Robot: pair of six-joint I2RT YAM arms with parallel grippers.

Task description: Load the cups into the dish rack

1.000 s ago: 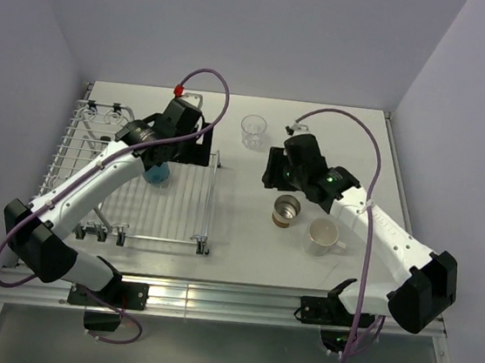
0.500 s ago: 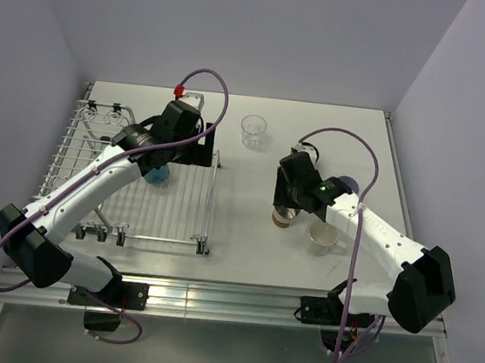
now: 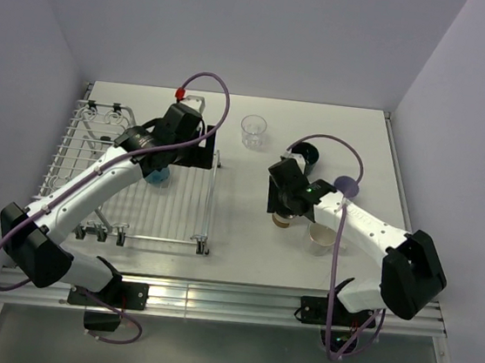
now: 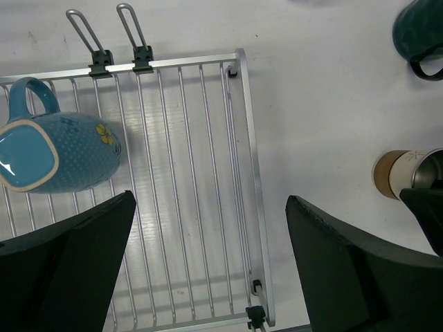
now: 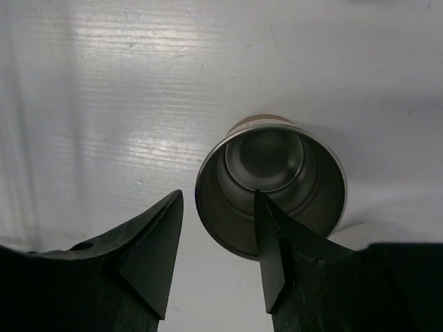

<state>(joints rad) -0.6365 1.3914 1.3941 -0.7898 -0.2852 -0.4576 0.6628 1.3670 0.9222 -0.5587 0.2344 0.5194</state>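
Right wrist view: rim pinch lined up on the brown metal-lined cup

The jaws of the right gripper [image 5: 217,207] are seen part-open, with nothing clamped. One finger is set outside the wall of the brown metal-lined cup [image 5: 277,166]. The other is placed over or just within its mouth, so the near rim lies between them. Whether either pad touches the wall cannot be told. The cup is stood upright on the table [image 3: 244,243], just beside the white mug [image 3: 322,236] and well apart from the dish rack [image 3: 209,204].

The step in hand is judged to be the grasp of this cup. For it to be done well, the fingers should be sunk deep enough for a good span of wall to be covered. The jaws should then be shut squarely and firmly, since the metal lining is likely to be slippery. A straight lift is advised before any sideways travel, so that the white mug is not knocked.

The jaws of the left gripper [image 4: 211,207] are spread wide above the rack wires, and nothing is held. The light blue mug [image 4: 59,152] is seen lying on its side inside the rack. Outside it, on the table, are found the dark teal mug [image 3: 307,154], the lavender cup [image 3: 345,186] and the clear glass tumbler [image 3: 253,131].
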